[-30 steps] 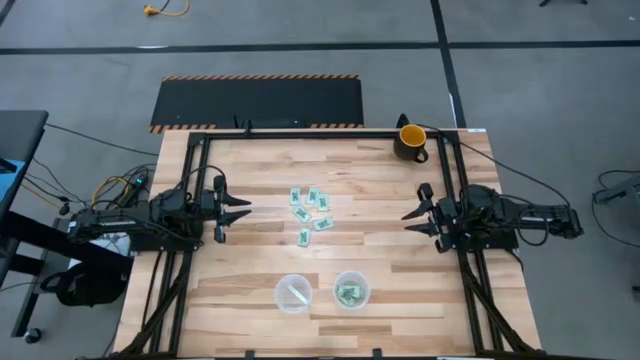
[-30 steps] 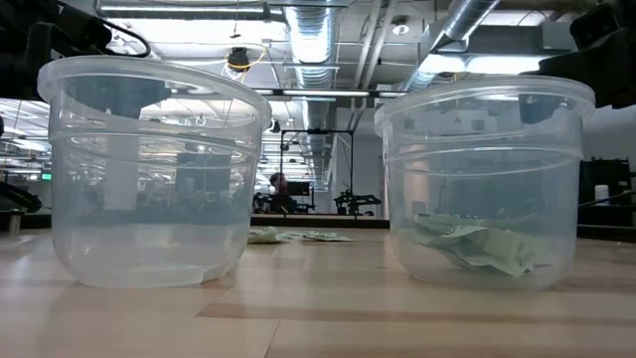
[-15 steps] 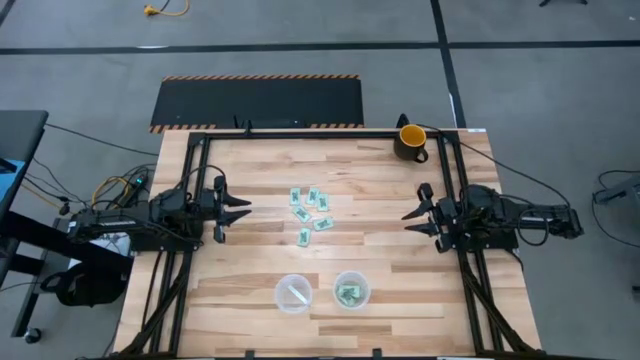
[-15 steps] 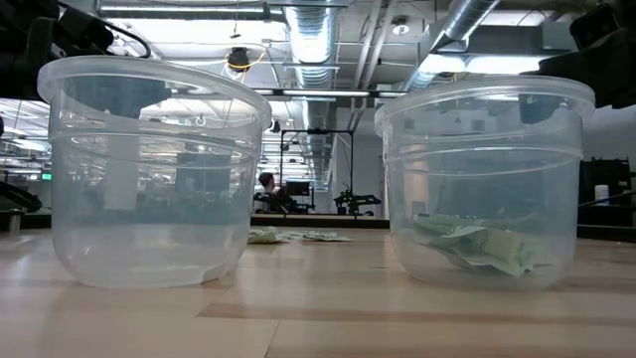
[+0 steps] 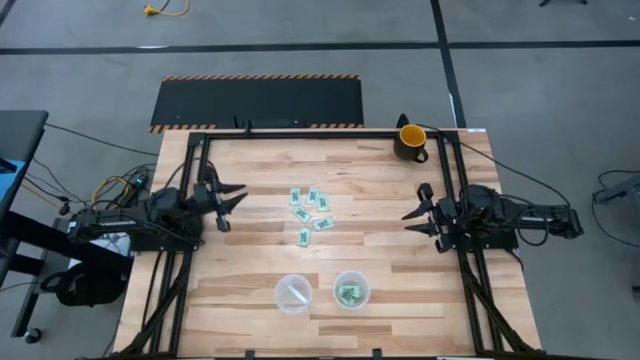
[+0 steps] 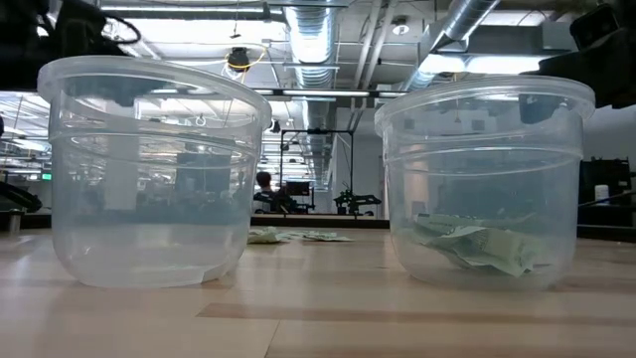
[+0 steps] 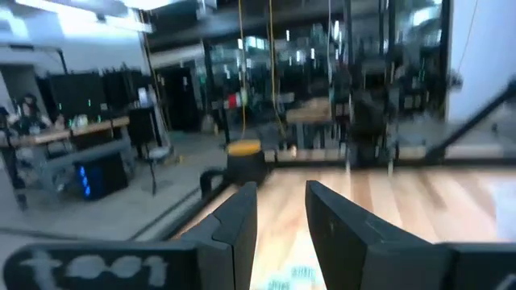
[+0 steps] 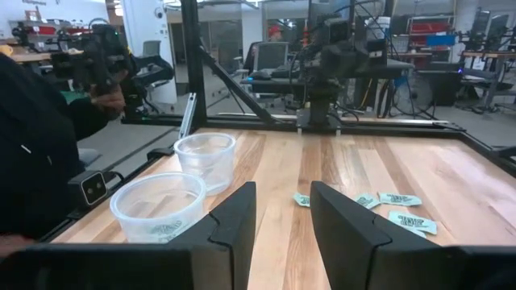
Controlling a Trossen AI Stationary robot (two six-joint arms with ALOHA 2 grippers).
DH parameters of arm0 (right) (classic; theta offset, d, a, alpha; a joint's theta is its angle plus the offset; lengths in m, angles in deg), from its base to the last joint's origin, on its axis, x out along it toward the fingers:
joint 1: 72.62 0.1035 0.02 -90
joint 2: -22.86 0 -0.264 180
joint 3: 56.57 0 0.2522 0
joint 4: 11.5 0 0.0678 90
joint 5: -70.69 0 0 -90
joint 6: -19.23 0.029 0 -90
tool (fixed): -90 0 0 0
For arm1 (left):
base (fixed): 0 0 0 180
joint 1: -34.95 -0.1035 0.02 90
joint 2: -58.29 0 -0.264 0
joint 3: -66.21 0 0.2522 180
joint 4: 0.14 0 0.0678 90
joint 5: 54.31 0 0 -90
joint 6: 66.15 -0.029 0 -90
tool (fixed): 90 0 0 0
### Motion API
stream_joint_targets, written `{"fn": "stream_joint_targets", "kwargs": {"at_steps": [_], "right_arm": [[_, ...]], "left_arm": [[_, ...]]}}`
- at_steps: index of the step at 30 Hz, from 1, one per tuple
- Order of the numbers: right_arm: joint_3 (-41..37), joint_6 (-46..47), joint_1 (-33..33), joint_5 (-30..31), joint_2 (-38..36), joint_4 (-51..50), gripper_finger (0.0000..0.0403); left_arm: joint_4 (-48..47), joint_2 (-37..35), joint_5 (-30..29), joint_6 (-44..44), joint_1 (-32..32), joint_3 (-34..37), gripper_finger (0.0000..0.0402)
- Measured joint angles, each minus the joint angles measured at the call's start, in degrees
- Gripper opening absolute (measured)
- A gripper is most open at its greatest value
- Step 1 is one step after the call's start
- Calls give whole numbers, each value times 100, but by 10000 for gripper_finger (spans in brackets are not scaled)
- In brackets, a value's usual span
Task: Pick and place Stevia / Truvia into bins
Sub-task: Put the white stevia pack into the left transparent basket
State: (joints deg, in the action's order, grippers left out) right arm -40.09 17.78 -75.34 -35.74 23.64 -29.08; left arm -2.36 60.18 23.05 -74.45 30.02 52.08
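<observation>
Several light green Stevia packets lie flat in a loose cluster at the table's middle, also seen in the right wrist view. Two clear cups stand near the front edge. The left cup shows only something whitish at its bottom. The right cup holds green packets. My left gripper hovers open at the table's left, tipped slightly upward, clear of the packets. My right gripper hovers open at the table's right, pointing level toward the packets.
A yellow-and-black mug stands at the far right corner. A black frame rail runs along the far edge and down both sides. In the right wrist view, a person's dark sleeve shows beyond the near side.
My left gripper has tipped upward and rolled a little, its fingers swinging toward the table's far edge. It stays open. The packets and cups lie as before.
</observation>
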Motion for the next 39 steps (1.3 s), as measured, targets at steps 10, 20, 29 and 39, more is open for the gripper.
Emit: {"fn": "stream_joint_targets", "kwargs": {"at_steps": [10,20,29,39], "right_arm": [[-2,0,0,0,0,-2,113],[-2,0,1,0,0,-2,113],[-2,0,0,0,0,-2,113],[-2,0,2,0,0,-2,113]], "left_arm": [[495,479,912,-23,0,-931,98],[-519,3092,173,-1403,0,-2567,97],[-2611,5140,-555,-1872,-482,-4371,97],[-4137,6758,1526,-2176,-1821,-5393,97]]}}
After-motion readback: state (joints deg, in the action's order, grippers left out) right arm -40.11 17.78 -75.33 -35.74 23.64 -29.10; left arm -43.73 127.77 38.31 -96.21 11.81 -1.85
